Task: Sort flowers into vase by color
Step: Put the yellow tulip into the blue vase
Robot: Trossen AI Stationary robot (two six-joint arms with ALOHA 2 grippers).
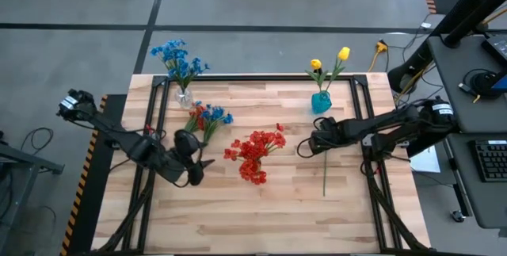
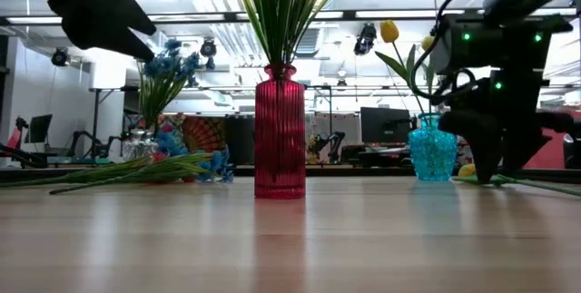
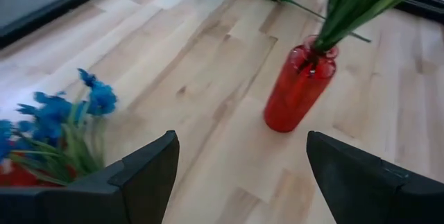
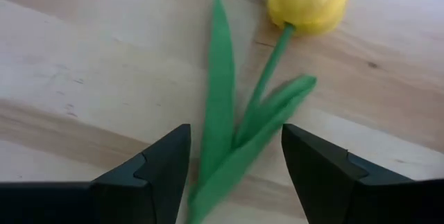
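Three vases stand on the wooden counter [image 1: 261, 208]. Red vase [image 2: 280, 134] sits mid-counter, holding a bunch of red flowers [image 1: 255, 154]. Left of it and farther back, a clear vase [image 1: 184, 97] holds blue flowers [image 1: 178, 58]. Right of the red vase and farther back, a teal vase [image 1: 321, 101] holds two yellow tulips [image 1: 343, 53].

One loose sprig bundle [image 1: 207, 116], blue with some red, lies flat just left of the red vase. One loose yellow tulip [image 4: 305, 2] lies flat right of the red vase, its long green stem [image 1: 324, 173] running toward the counter's front edge.

Left tool [image 3: 239, 175] hovers left of the red vase, beside the loose bundle, fingers spread wide, holding nothing. Right tool [image 4: 236, 165] is low over the loose tulip right of the red vase, fingers apart either side of the leaves and stem, not closed on them.
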